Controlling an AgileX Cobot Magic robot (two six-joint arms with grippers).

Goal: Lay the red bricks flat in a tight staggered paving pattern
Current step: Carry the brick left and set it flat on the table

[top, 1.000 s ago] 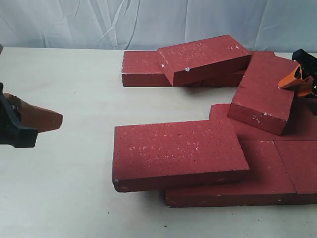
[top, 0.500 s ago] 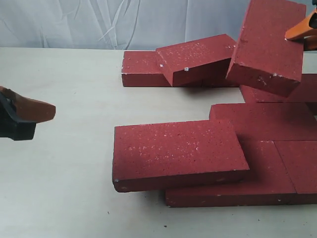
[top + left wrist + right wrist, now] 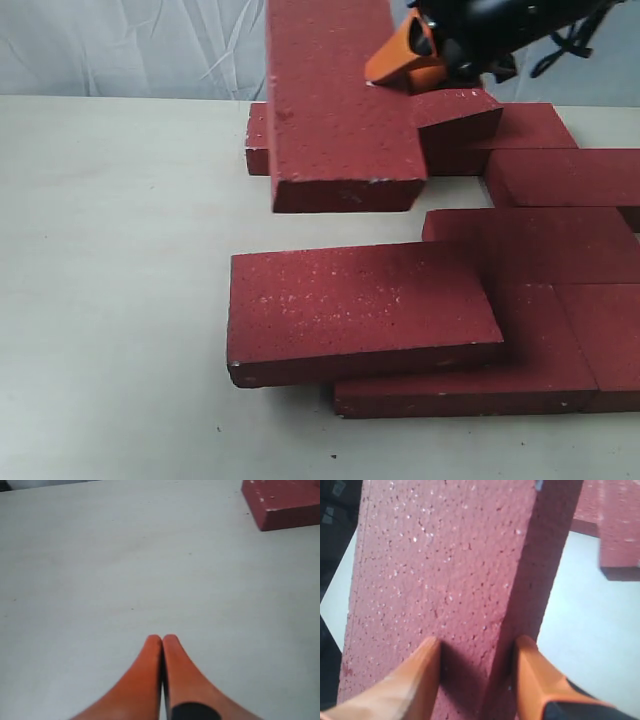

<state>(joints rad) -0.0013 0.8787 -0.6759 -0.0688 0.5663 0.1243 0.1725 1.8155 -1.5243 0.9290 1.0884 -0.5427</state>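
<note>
Exterior view: the right fingers (image 3: 400,55) hold the lifted brick (image 3: 340,110) aloft over the red bricks (image 3: 360,310) on the surface (image 3: 120,250). Left wrist view: the left fingers (image 3: 150,670) are pressed together, empty. Right wrist view: with the fingers clamped on the middle of one long side of the brick, it is best lowered level and snug beside its neighbours.

No text, label, brand mark, number or sign can be read in any view. The dark-red rough rectangular bricks (image 3: 360,310) show only scattered white flecks and chipped edges, and the pale plain desk (image 3: 120,300) bears no markings.
</note>
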